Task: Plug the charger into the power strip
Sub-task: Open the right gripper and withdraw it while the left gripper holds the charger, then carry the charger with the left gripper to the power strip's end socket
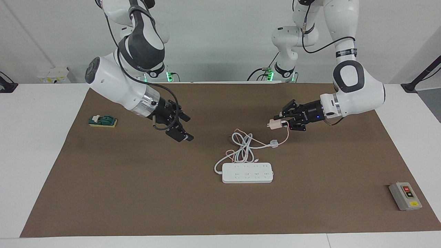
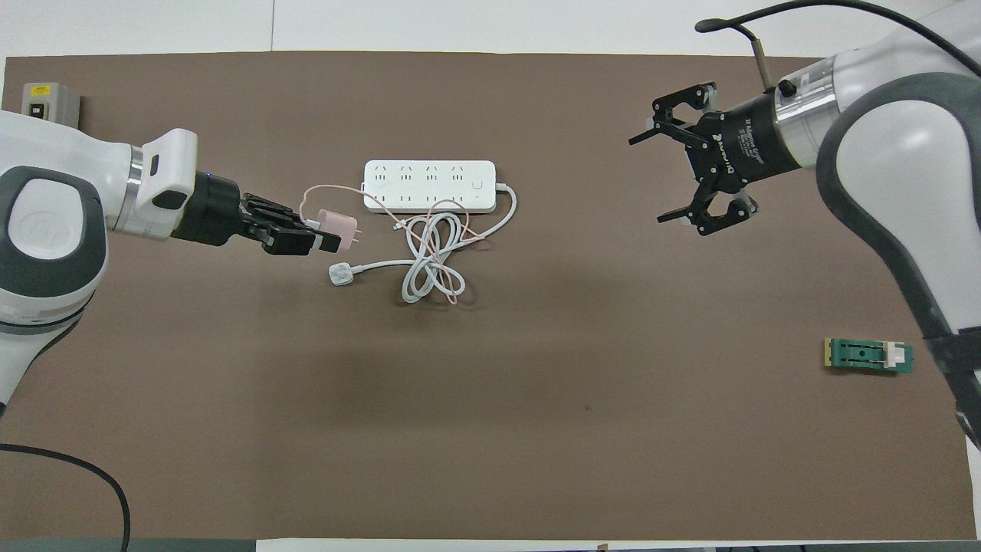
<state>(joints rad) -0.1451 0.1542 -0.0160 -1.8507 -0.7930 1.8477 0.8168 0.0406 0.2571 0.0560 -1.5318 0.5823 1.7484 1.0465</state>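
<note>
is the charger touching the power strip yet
Apart. In the facing view the charger hangs in the left hand, with coiled cable between it and the power strip.

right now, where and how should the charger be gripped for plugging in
By the pink cube body, on two opposite flat faces, coming from the cable end so the prongs stay bare. The left gripper already holds the charger that way, raised above the mat, prongs pointing away from the gripper. They would likely need tilting down toward the power strip, which lies flat with outlets facing up.

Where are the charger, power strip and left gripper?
charger [image 1: 274, 124], facing view, pink cube body.
power strip [image 1: 247, 173], facing view, top face.
left gripper [image 1: 279, 123], facing view, between its fingertips, shut on the charger.
</note>
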